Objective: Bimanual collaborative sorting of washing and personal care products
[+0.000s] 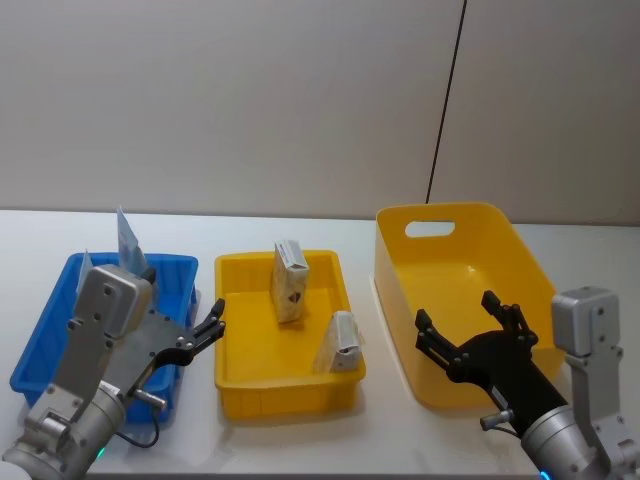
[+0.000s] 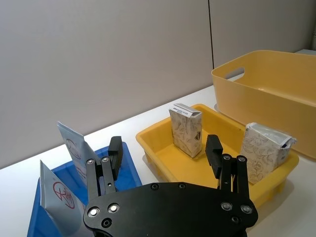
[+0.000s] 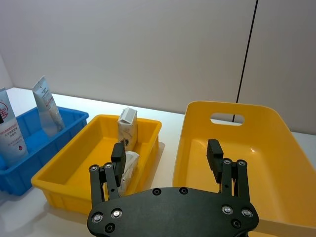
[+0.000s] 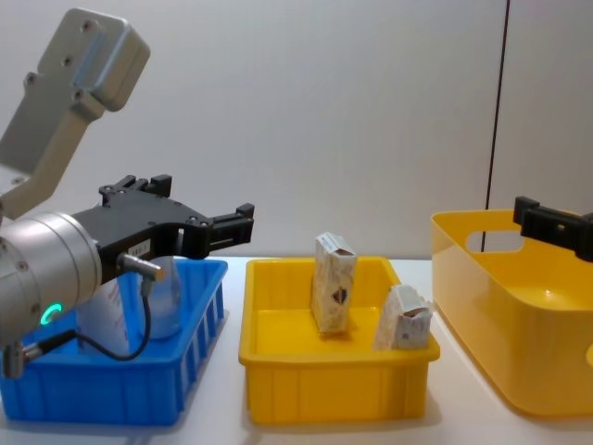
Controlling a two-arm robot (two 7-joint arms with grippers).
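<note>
Two light-blue and white tubes stand in the blue bin [image 1: 38, 345]: both with a red round logo [image 2: 58, 196]. In the small yellow bin [image 1: 290, 392] one cream carton [image 1: 290, 282] stands upright and a second [image 1: 344, 342] leans against the bin's right wall. My left gripper [image 1: 212, 322] hangs open and holding nothing over the blue bin's right rim, pointing toward the small yellow bin. My right gripper [image 1: 455, 310] is open and holding nothing above the front of the large yellow bin [image 1: 440, 211].
The large yellow bin has a handle slot [image 3: 226, 118] in its far wall and nothing inside. The three bins stand side by side on a white table [image 1: 300, 445]. A grey wall runs behind, with a thin black seam between its panels.
</note>
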